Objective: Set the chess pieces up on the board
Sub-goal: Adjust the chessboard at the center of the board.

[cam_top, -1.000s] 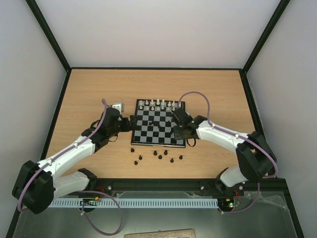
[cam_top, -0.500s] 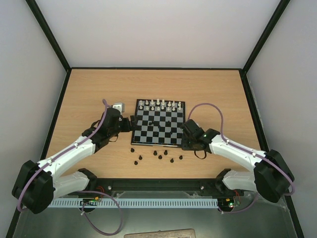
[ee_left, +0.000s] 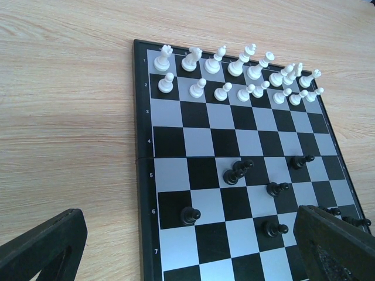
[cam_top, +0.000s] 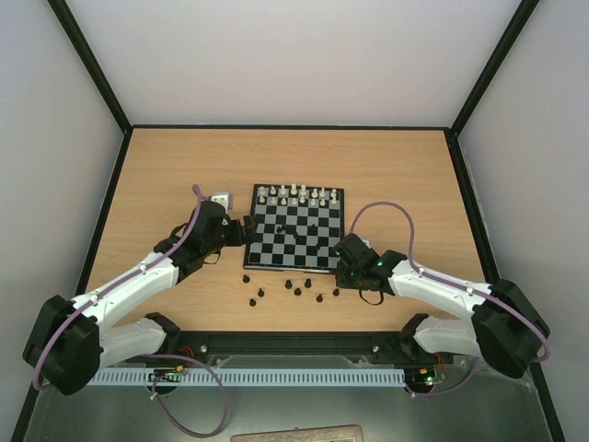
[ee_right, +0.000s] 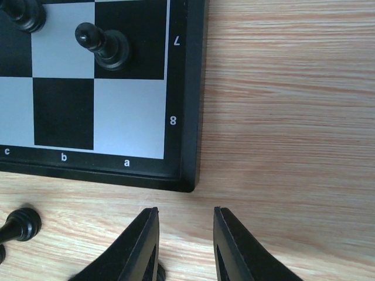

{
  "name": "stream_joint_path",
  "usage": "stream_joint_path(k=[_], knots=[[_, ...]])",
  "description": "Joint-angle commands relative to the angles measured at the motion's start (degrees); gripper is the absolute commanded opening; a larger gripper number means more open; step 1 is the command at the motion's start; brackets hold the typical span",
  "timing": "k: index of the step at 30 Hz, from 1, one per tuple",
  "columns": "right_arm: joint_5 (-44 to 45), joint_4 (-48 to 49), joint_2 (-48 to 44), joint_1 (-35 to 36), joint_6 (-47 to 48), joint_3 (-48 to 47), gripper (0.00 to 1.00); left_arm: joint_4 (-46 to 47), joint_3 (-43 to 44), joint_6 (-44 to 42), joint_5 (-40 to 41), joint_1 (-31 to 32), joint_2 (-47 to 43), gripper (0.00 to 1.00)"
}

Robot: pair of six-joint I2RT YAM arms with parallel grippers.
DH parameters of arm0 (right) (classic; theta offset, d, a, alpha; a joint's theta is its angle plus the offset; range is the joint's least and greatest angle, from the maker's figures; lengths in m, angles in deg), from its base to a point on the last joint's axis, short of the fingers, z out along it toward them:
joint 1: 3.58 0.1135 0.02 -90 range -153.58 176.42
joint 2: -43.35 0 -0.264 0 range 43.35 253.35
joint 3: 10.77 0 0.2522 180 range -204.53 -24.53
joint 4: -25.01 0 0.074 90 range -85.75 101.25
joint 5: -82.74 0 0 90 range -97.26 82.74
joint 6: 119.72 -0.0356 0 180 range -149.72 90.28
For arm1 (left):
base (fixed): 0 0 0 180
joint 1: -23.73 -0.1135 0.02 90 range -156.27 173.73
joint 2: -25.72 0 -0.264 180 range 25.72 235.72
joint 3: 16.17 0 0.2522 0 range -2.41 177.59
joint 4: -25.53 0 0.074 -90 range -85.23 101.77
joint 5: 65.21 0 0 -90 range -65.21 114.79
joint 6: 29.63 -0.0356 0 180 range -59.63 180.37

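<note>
Wooden table (cam_top: 414,175) inside pale walls and a black frame; one board (cam_top: 317,250) lies at mid-table, its sides square to the table edges. At far left stands one small pale block (cam_top: 219,197), just beside the left arm. Left gripper (cam_top: 241,230) sits at the board's left edge, jaws spread wide with nothing between them; in its wrist view only the two finger tips (ee_left: 44,246) show, cut by the lower frame corners. White pieces (ee_left: 190,58) count sixteen, in two rows of eight along the far edge on ranks 1 and 2, the rightmost ones crowded and hard to separate. Black pieces (ee_left: 187,215) are scattered over the middle and near ranks: six show clear in the left wrist view, and two more are partly hidden by the right-hand finger. About eight further black ones lie off the board on the wood just in front of its near edge; in the overhead view they are too small to tell type or whether they are upright. Rank 8 runs along the near edge, with file a at the right. Right gripper (cam_top: 342,269) is at the near right corner of the board, over bare wood, its fingers (ee_right: 140,249) parted by a narrow gap and holding nothing. Its view shows one pawn (ee_right: 106,48) upright on a7, a second piece cut by the top edge, and a third on the table cut by the left edge, posture unclear.
</note>
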Motion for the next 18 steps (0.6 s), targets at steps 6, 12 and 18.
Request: stream_joint_path(k=[6,12,18], knots=[[2.8,1.6,5.1,0.6,-1.6,0.3,0.26,-0.7,1.6,-0.5,0.2,0.5,0.5,0.99],[4.4,2.2,7.8,0.5,-1.4,-0.7,0.26,-0.8,1.5,-0.6,0.3,0.5,0.4,0.99],[6.1,2.2,9.8,0.6,-1.9,-1.6,0.27,-0.9,1.5,-0.6,0.3,0.6,0.2,0.99]])
